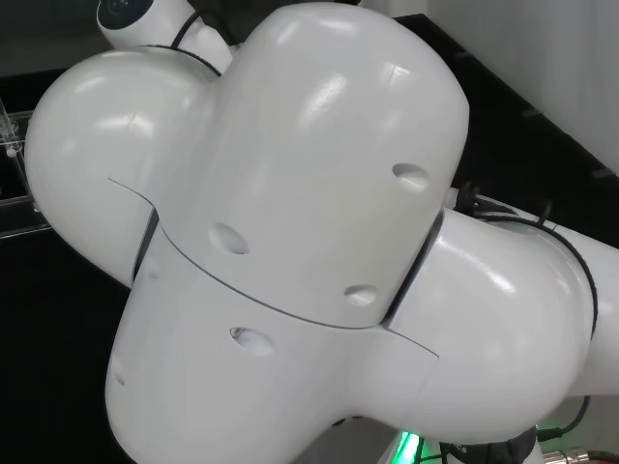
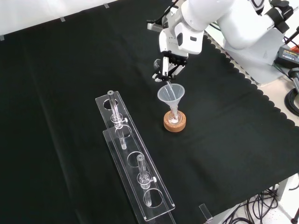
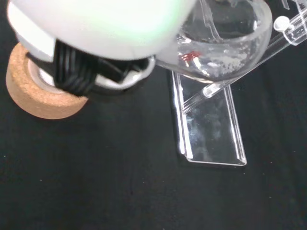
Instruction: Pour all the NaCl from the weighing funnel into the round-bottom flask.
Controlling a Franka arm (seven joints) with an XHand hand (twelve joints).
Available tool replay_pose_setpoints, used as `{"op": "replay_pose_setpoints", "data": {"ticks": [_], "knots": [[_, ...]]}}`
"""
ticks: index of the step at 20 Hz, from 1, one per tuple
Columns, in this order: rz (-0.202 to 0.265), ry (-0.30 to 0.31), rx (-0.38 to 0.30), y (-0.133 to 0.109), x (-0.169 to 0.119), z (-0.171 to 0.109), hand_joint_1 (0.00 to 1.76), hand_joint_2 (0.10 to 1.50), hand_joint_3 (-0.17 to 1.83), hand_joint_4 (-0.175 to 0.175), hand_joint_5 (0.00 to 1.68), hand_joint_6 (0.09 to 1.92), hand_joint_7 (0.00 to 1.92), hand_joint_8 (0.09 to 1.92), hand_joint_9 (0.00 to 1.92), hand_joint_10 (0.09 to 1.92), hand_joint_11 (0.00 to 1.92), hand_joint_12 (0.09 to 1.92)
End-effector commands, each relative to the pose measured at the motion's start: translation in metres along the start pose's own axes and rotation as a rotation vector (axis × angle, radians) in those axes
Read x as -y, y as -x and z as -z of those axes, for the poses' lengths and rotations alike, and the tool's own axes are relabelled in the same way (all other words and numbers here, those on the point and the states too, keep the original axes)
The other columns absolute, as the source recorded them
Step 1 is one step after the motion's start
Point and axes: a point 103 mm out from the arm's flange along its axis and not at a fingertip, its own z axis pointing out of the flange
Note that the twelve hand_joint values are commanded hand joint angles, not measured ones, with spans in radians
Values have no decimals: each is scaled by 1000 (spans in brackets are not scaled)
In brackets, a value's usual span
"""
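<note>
Hovering robot hand (image 2: 167,67): it hangs above the funnel in the front view, fingers curled and pinching a clear weighing funnel whose thin stem slants down into the funnel's mouth.
Weighing funnel (image 3: 225,43): in the wrist view its clear bowl is tilted, with white grains clinging to the inner wall and a red mark on the glass.
Funnel (image 2: 171,94): clear cone, upright, seated in the neck of the flask, just under the robot hand.
Flask (image 2: 174,119): small and hard to make out; it sits in the cork ring and seems to hold a little white powder at the bottom.
Cork ring (image 2: 175,122): stands on the desk near the middle of the cloth, right of the rack in the front view and apart from it.
Rack (image 2: 133,156): long clear plastic rack lying slantwise, with two upright tubes and round holes; its near end comes close to the desk's front edge.
Desk (image 2: 60,93): black cloth, with wide bare room at the view's left and more to the right of the cork ring, up to the scalloped cloth edge.
Arm (image 1: 319,232): big white links in the head view.
</note>
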Motion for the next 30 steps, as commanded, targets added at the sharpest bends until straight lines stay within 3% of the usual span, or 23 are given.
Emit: {"op": "replay_pose_setpoints", "data": {"ticks": [1, 13, 30], "knots": [[16, -2, 28, 8, 2, 2, 1160, 597, 624, 175, 1590, 87, 1797, 87, 1345, 153, 275, 1433], [83, 19, 115, 3, -3, 3, 1159, 598, 622, 175, 1589, 87, 1798, 87, 1344, 151, 275, 1433], [111, 21, 188, 9, -7, -2, 1159, 599, 620, 175, 1589, 87, 1798, 87, 1340, 146, 268, 1432]]}}
